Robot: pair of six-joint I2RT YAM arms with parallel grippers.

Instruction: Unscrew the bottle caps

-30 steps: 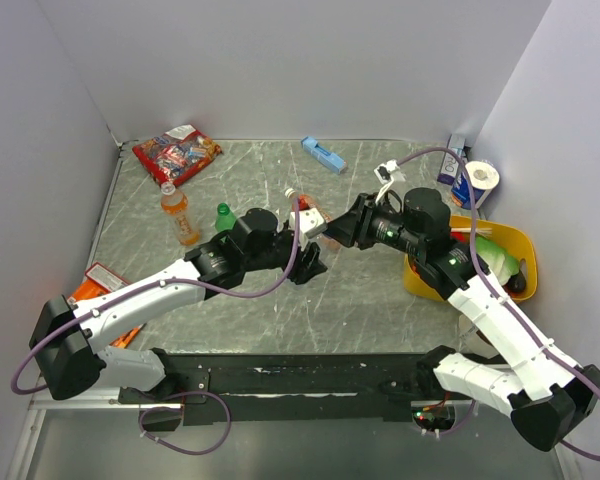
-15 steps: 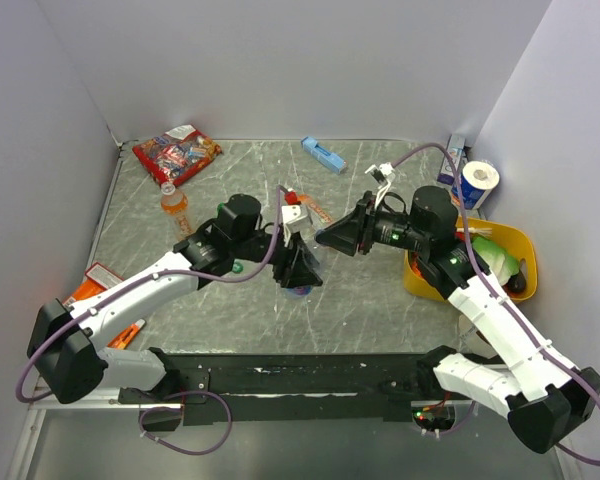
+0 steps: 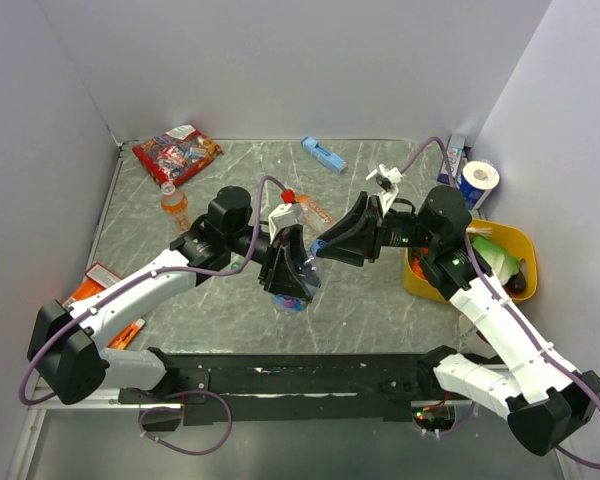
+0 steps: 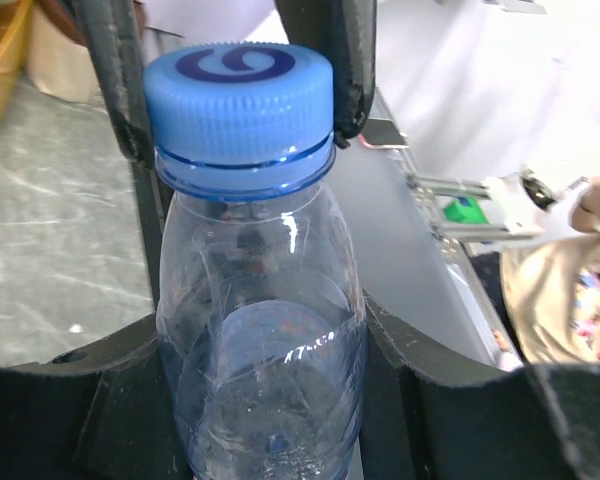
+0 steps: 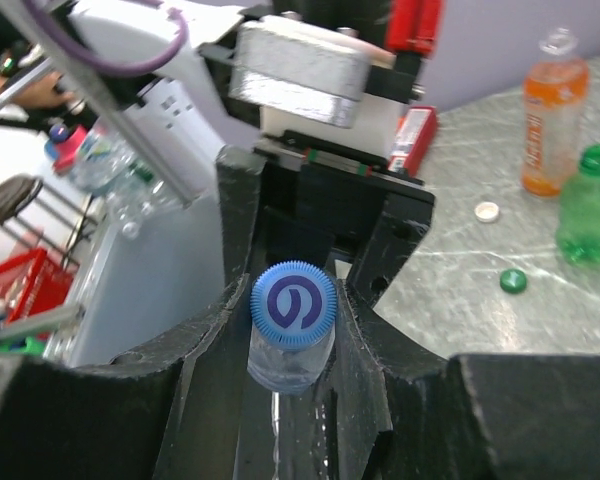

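Left pincer point(image 4: 265, 385) clamping clear bottle point(image 4: 260, 290). Right pincer point(image 5: 291, 315) bracketing blue cap point(image 5: 294, 303), grip unconfirmable; cap not yet off. Beyond right pincer: orange bottle point(image 5: 550, 120), green bottle point(image 5: 585, 215) seemingly standing uncapped.

Robot lab bench: white enclosure walls point(image 3: 280, 60), grey tabletop point(image 3: 380, 310)

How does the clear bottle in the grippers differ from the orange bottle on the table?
The clear plastic bottle has its blue cap on; the orange-liquid bottle looks open-necked, a white cap lying near it. The clear one is clamped in the left gripper, the jaws of the right gripper on its cap; the orange one stands free on the table. Both are plastic bottles.
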